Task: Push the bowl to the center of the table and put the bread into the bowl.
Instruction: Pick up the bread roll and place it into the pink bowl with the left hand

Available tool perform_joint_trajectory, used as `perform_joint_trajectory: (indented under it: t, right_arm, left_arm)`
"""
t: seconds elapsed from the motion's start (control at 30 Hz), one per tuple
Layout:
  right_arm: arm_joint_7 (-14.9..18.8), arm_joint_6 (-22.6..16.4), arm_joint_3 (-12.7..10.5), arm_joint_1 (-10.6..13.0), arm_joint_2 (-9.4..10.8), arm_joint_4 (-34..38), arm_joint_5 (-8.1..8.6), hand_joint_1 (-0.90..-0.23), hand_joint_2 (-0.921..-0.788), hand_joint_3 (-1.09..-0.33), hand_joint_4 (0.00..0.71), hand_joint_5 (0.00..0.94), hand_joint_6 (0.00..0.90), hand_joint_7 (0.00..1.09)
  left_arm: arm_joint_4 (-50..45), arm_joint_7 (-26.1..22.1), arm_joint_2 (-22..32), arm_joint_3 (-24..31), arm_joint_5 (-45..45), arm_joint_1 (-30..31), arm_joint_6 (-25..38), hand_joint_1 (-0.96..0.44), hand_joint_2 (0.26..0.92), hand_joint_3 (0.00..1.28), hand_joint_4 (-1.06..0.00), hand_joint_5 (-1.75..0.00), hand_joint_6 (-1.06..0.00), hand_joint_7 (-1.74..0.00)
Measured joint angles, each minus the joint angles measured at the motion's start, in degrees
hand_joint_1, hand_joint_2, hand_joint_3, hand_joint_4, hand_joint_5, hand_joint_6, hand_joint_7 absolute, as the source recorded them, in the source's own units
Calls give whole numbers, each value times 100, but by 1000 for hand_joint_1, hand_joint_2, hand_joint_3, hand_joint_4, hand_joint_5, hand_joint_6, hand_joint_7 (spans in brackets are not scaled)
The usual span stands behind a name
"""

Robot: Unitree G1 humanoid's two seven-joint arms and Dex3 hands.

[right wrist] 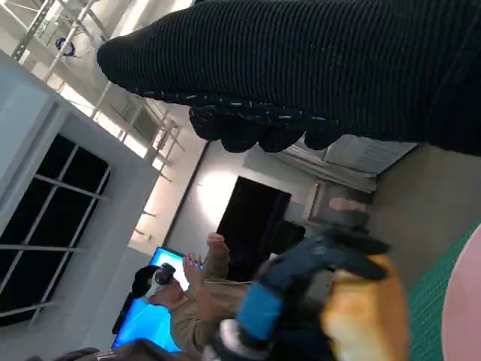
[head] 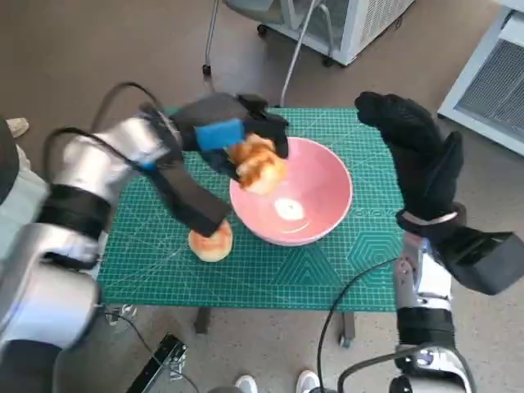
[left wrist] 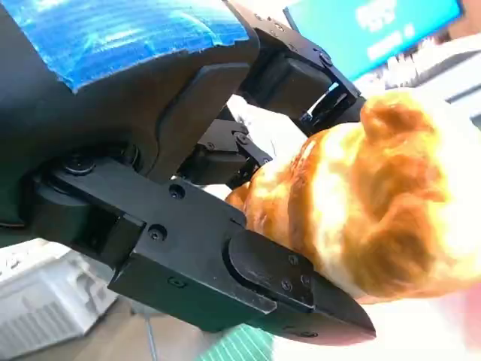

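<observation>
A pink bowl (head: 315,184) stands near the middle of the green mat (head: 352,270). My left hand (head: 229,135) holds a golden bread roll (head: 260,166) over the bowl's left rim. In the left wrist view the black fingers (left wrist: 225,263) clamp that bread (left wrist: 368,203). A second round bread (head: 211,242) lies on the mat to the left of the bowl. My right hand (head: 413,147) hovers raised beside the bowl's right rim, fingers apart and holding nothing. In the right wrist view the glove (right wrist: 301,68) spans the picture, with the left hand (right wrist: 301,301), the bread (right wrist: 368,320) and the bowl's edge (right wrist: 462,308) beyond it.
The mat covers a small table. Chair legs (head: 291,57) and a white cabinet (head: 360,24) stand beyond the far edge. Another pale cabinet (head: 491,82) is at the right. Shoes (head: 278,382) show at the near edge. A person (right wrist: 188,301) sits in the right wrist view.
</observation>
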Motion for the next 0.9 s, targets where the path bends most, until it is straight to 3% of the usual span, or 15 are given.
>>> perform_joint_trajectory:
  t: [0.27, 0.5, 0.53, 0.57, 0.67, 0.77, 0.9]
  right_arm:
    - [-6, 17, -27, 111, -10, -42, -13, -650, -921, -752, 367, 49, 6, 839]
    - [-33, 17, -28, 128, -11, -85, -32, -656, -921, -749, 368, 50, 0, 826]
    - [-41, 16, -28, 134, -11, -98, -35, -656, -921, -749, 367, 49, 0, 822]
    - [-44, 15, -28, 139, -11, -105, -36, -656, -921, -748, 364, 48, -1, 817]
    - [-51, 14, -28, 157, -13, -128, -38, -657, -921, -747, 357, 44, -1, 808]
    - [-57, 14, -28, 170, -13, -152, -40, -658, -921, -747, 353, 43, -1, 805]
    - [-91, 13, -29, 196, -27, -176, -40, -664, -921, -746, 351, 41, -1, 804]
  left_arm:
    - [510, -127, -502, -86, -71, -7, 107, -1, 921, 170, -499, -1218, -599, -1332]
    - [681, -593, -766, -32, -306, -4, 371, 0, 921, 276, -390, -1408, -454, -1404]
    - [687, -678, -791, -14, -356, -3, 422, -68, 921, 301, -353, -1291, -424, -1444]
    - [687, -743, -809, 3, -396, -2, 450, -93, 919, 265, -313, -938, -335, -1170]
    - [687, -1159, -893, 116, -607, 1, 654, -176, 921, 186, -249, -345, -253, -633]
    - [656, -1609, -929, 166, -743, 2, 883, -296, 921, 153, -176, -118, -189, -420]
    - [501, -2054, -890, 173, -783, 11, 1010, -434, 921, 157, -138, -31, -161, -332]
